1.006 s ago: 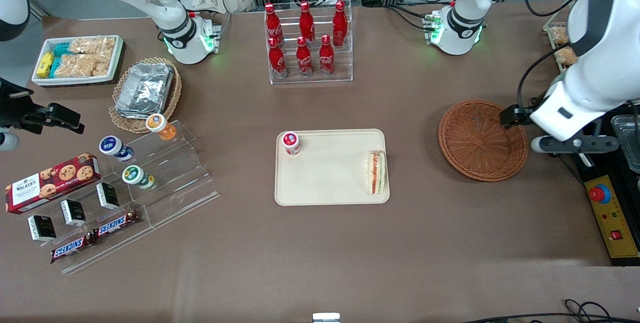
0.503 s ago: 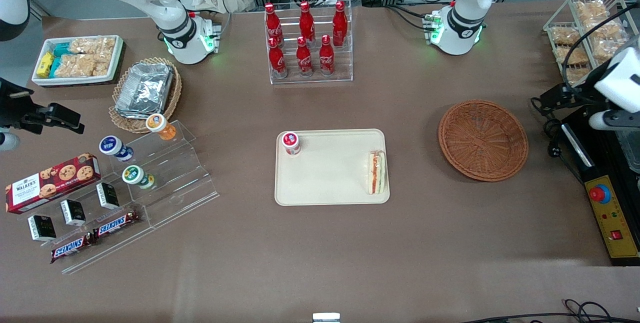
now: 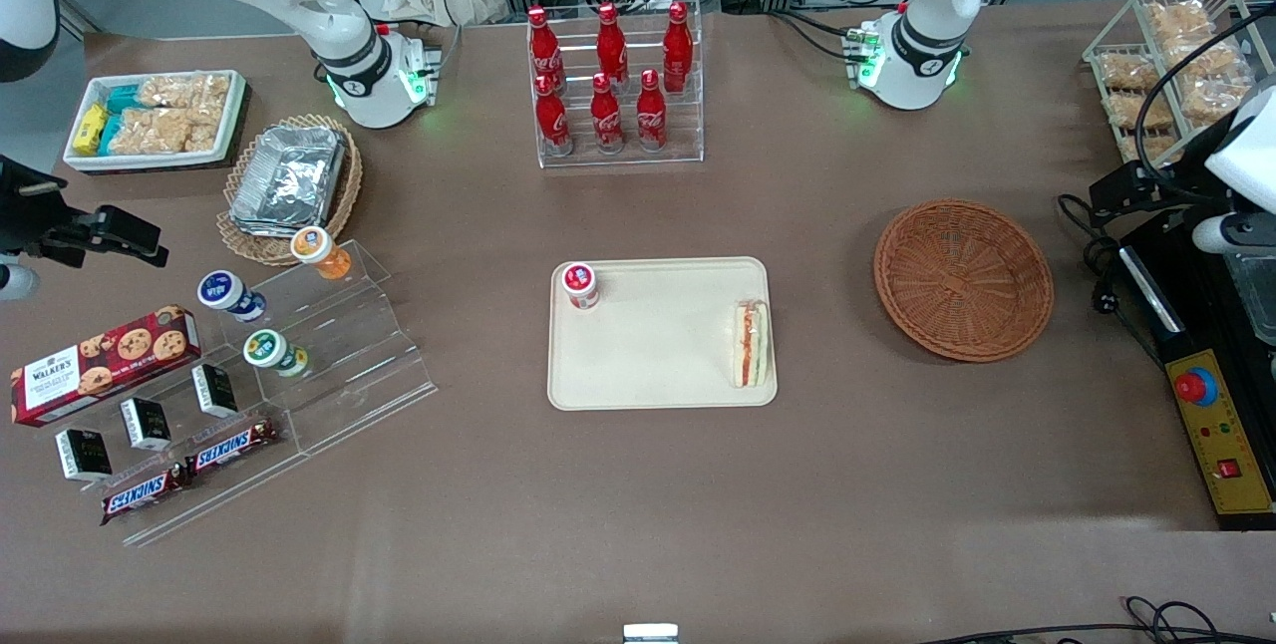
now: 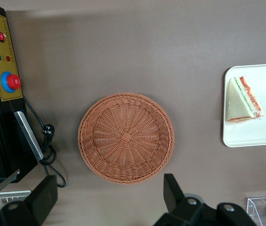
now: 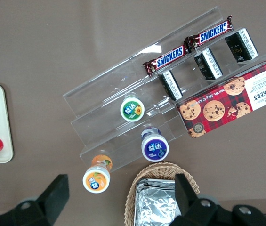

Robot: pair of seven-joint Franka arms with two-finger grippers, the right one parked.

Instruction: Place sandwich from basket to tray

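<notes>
Brown Snickers bars [image 5: 188,41]; sandwich [image 3: 750,344] on tray [image 3: 658,345]; tool [image 4: 108,195] spread apart.

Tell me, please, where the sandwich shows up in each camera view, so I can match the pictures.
Front view: the sandwich lies on the tray, at the edge nearest the basket.
Left wrist view: sandwich on the tray's edge, beside the empty basket; the open gripper hangs above the table.
Right wrist view: not in it.
Shared landmark: the tray.
</notes>
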